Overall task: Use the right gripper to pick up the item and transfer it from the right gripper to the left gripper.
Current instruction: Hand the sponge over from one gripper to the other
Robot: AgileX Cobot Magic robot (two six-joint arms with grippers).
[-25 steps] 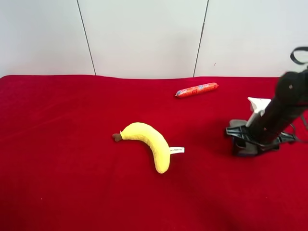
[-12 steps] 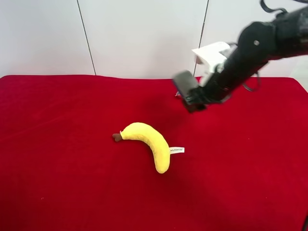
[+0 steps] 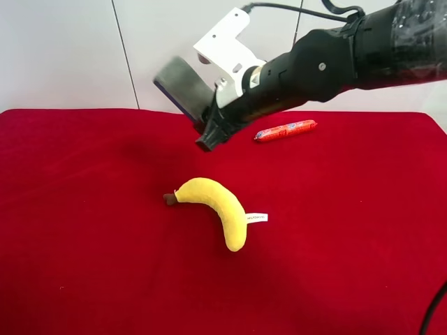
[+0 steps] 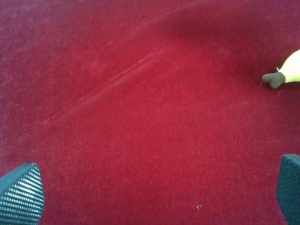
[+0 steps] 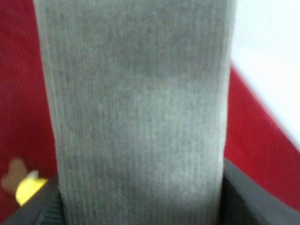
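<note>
Within the last second our right arm has swung up from low at the far side of the surface [image 3: 84, 244] and across it. The right gripper [image 3: 198, 115] now hangs in the air just behind the banana [image 3: 215, 204], not touching it. We judge the grasp already done, with the handover to the left gripper still to come. The arm is stretched out, gripper tilted downward. A grey pad [image 5: 136, 112] fills its wrist view, and the jaws are closed on it. Our left gripper [image 4: 154, 192] waits in the air, spread wide and empty. The banana lies mid-surface, well clear of the sausage [image 3: 285, 130].
</note>
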